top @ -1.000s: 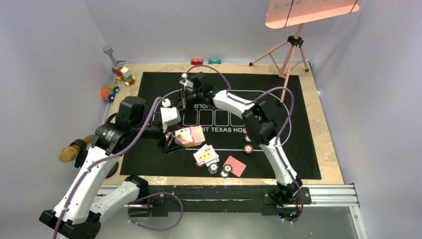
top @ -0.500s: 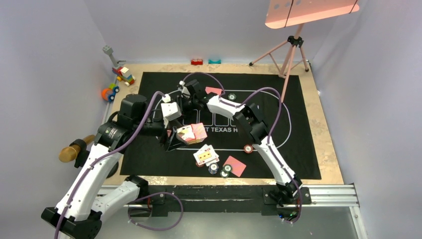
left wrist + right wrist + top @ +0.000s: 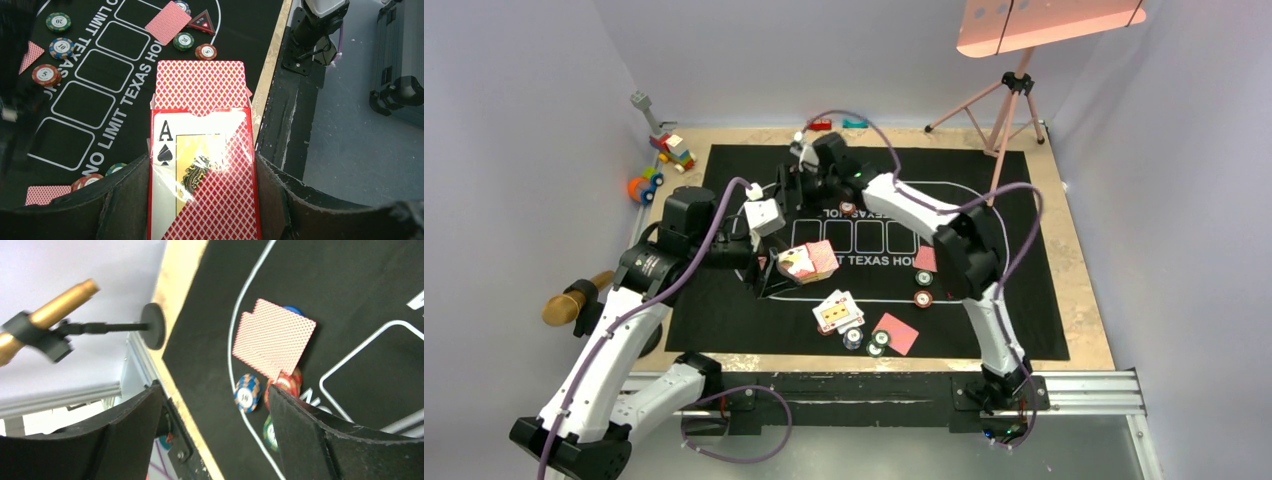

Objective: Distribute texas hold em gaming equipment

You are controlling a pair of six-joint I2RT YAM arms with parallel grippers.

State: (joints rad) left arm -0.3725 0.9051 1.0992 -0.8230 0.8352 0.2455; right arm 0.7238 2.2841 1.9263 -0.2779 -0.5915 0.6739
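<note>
My left gripper [image 3: 202,172] is shut on a red card deck [image 3: 202,150]. Its ace-of-spades box faces up and red-backed cards stick out of the top. The deck hangs over the mat's middle left [image 3: 809,262]. My right gripper [image 3: 215,405] stands open and empty above the mat's far left end [image 3: 794,188]. Below it lie a red-backed card [image 3: 274,337], a blue-orange chip [image 3: 247,392], a red chip [image 3: 282,384] and a green chip [image 3: 269,432]. Face-up cards [image 3: 837,312], a red-backed card [image 3: 896,333] and a triangle marker [image 3: 202,21] lie near the front.
The black mat [image 3: 1044,300] covers a wooden board. More chips [image 3: 58,21] [image 3: 61,47] [image 3: 46,74] lie along the printed boxes. Toy blocks [image 3: 674,150] sit at the far left corner, a gold microphone-like object [image 3: 60,302] off the left edge, and a pink tripod [image 3: 1009,95] far right.
My right gripper has gone from shut to open, and its arm has shifted over the mat's far left. The left arm with the deck has nudged slightly away.
</note>
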